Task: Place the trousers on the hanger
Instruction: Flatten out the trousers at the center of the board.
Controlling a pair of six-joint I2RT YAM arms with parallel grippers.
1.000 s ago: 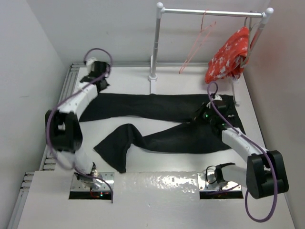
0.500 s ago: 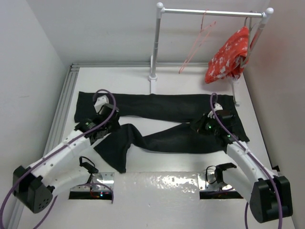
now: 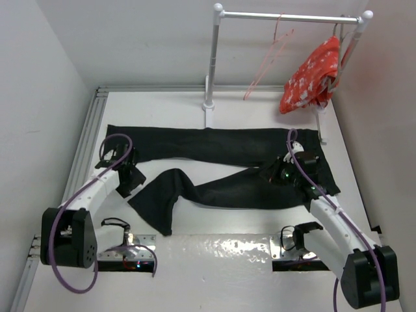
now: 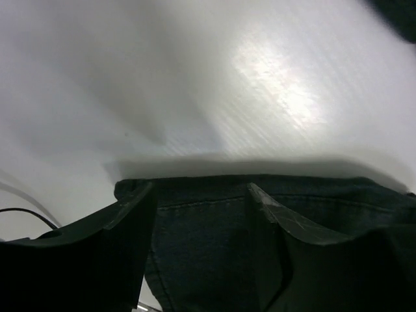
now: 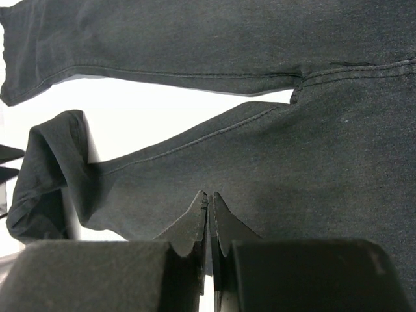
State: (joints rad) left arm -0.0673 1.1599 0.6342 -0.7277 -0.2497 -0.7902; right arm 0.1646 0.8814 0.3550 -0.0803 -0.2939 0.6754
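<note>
The long black soft-fabric trousers lie flat on the white table, not on any hanger. One leg is stretched straight along the far side, from the left edge toward the right. The other leg bends back toward the near left and ends in a folded-over cuff. The waist end lies at the right. The thin pale pink wire hanger hangs by its hook from the white tubular rail stand at the back, tilted and well apart from the trousers. A red-and-white patterned cloth hangs at the right end of the same rail. The left gripper sits low on the left side of the table, between the two leg ends. Its jaws stand wide apart and grip nothing. Its wrist view shows a stitched hem edge of the dark fabric past the fingers, with bare table beyond, and which leg that hem belongs to cannot be told. The right gripper hovers over the trousers near where the legs part — its jaws pressed together, with no fabric between them.
</note>
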